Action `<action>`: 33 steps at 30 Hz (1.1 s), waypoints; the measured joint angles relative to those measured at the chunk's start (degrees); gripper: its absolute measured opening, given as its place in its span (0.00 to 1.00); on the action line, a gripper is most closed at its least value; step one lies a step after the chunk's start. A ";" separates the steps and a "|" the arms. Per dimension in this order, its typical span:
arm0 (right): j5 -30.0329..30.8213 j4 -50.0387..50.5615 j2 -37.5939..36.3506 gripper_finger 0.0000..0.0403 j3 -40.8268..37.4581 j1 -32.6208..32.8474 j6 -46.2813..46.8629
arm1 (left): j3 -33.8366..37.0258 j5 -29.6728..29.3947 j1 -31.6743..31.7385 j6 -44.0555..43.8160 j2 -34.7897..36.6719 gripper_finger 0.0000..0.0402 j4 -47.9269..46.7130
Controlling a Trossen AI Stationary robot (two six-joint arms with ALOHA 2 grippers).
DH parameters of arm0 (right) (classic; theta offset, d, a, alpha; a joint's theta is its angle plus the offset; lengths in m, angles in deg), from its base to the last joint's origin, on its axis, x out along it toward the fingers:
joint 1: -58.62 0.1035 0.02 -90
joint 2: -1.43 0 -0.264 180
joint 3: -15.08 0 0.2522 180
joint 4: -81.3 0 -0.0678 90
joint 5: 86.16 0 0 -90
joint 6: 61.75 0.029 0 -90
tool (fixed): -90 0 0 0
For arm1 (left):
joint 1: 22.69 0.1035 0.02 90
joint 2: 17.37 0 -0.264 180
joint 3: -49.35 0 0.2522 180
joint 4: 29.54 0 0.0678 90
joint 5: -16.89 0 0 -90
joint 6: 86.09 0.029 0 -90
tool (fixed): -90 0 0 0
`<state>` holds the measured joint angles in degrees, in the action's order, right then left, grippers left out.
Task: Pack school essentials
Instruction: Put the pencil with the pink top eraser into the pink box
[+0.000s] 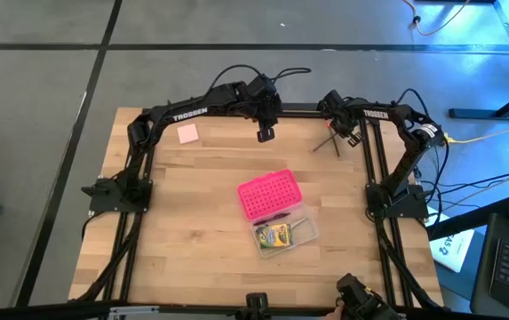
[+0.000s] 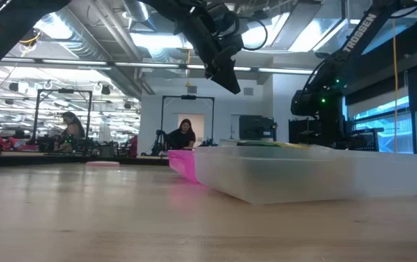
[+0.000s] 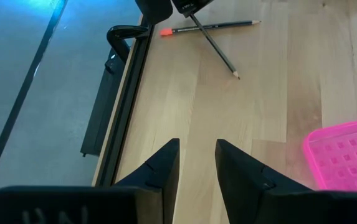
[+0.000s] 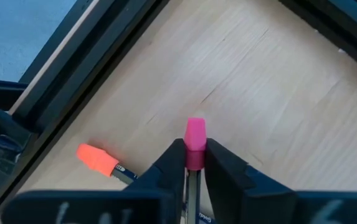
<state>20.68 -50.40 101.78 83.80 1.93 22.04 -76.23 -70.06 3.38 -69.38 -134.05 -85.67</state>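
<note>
Two pencils lie crossed at the table's far right. One has a pink eraser (image 4: 195,132), the other an orange eraser (image 4: 96,158). My right gripper (image 4: 195,160) stands over them, pointing steeply down, shut on the pink-eraser pencil (image 3: 218,51). My left gripper (image 3: 197,163) hangs above the far middle of the table (image 1: 265,134), narrowly open with nothing between its fingers. A pink sticky-note pad (image 1: 187,133) lies flat at the far left. The green-yellow crayon box (image 1: 276,236) lies inside the clear case (image 1: 304,227). My right gripper pinches the pencil between its two fingers just behind the pink eraser (image 4: 195,149), one finger on each side of the shaft. The fingers come from above, slanting steeply down. The pencil's tip (image 3: 235,74) rests on the table, and its shaft crosses the other pencil.
The case's pink perforated lid (image 1: 269,196) lies open toward the table's middle. Black frame rails (image 1: 374,164) run along the table's sides and far edge. Bare wood lies left of the case. People sit in the room behind (image 2: 185,135).
</note>
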 joint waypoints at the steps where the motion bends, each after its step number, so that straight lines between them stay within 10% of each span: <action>1: 0.00 0.02 0.00 0.15 0.00 0.00 -0.05 | 0.01 0.01 -0.02 0.00 0.00 0.24 0.01; 33: -1.44 6.14 0.02 0.15 0.00 0.02 -9.12 | -0.01 0.00 -0.01 0.00 0.00 0.24 0.01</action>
<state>19.24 -44.25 101.81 83.80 1.95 12.92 -76.25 -70.06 3.37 -69.38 -134.05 -85.66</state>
